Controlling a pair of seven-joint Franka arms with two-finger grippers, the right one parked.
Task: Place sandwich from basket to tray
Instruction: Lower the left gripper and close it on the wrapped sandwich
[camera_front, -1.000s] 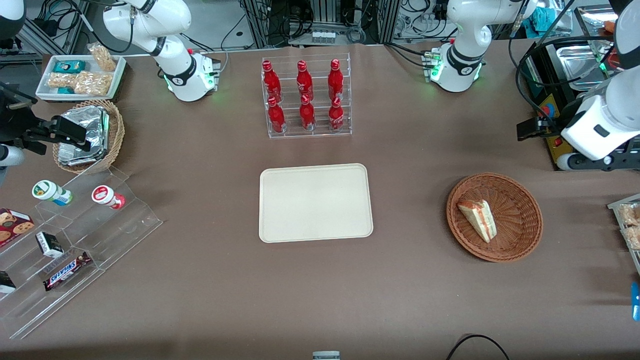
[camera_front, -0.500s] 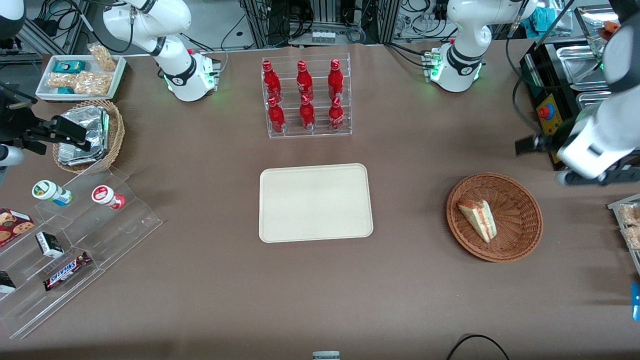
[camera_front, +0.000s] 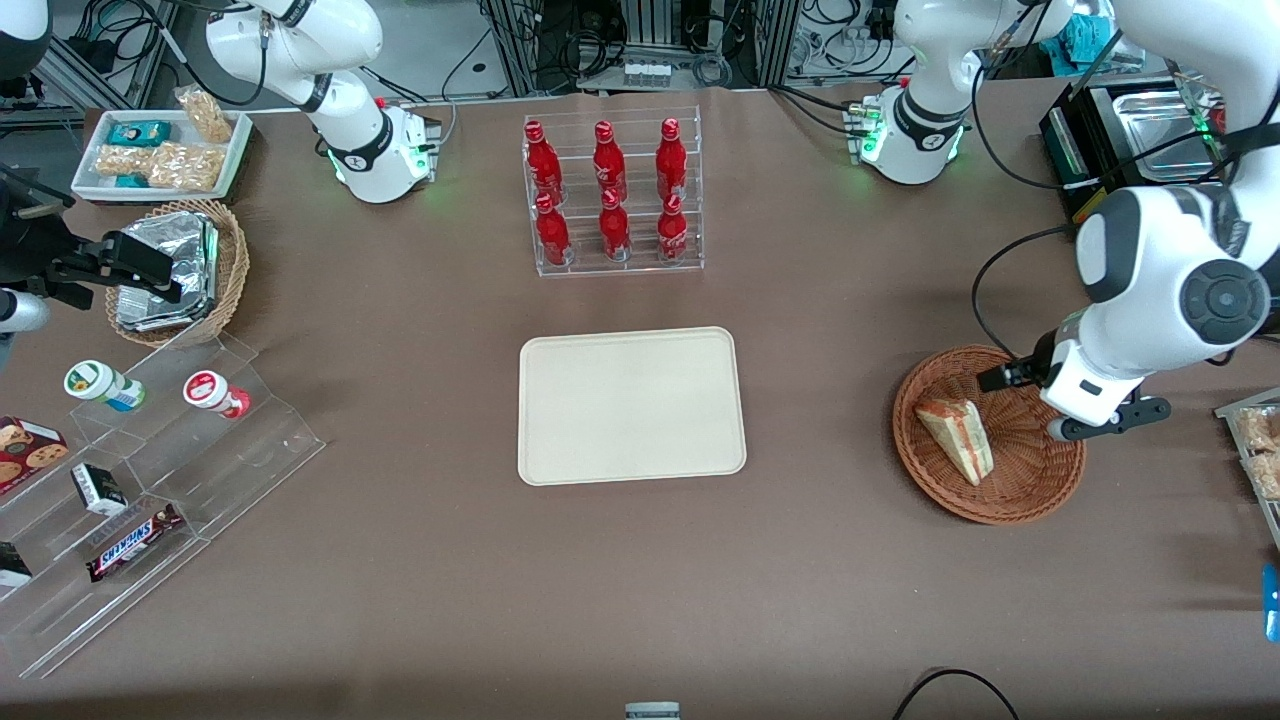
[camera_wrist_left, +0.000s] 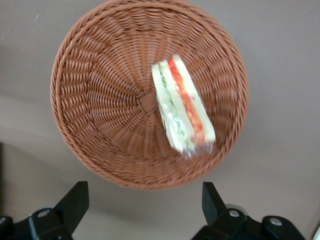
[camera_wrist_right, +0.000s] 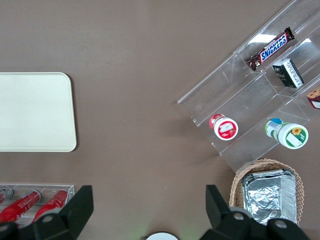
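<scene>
The sandwich (camera_front: 957, 437), a pale bread wedge with red and green filling, lies in the round reddish-brown wicker basket (camera_front: 1040, 490). It also shows in the left wrist view (camera_wrist_left: 182, 112), inside the basket (camera_wrist_left: 95, 110). The cream tray (camera_front: 631, 405) lies flat at the table's middle, with nothing on it. My left gripper (camera_front: 1075, 398) hangs above the basket's rim on the working arm's side, well above the sandwich. In the left wrist view the gripper (camera_wrist_left: 142, 200) is open wide and empty, its fingers (camera_wrist_left: 75, 200) over bare table just off the basket's rim.
A clear rack of red bottles (camera_front: 612, 195) stands farther from the front camera than the tray. A tan basket of foil packets (camera_front: 180, 270), a white snack tray (camera_front: 160, 150) and a clear stepped shelf (camera_front: 150, 480) are at the parked arm's end.
The left arm has swung in from the table's edge and lowered, so the gripper now hangs over the basket's rim. The sandwich, basket and tray have not moved.
</scene>
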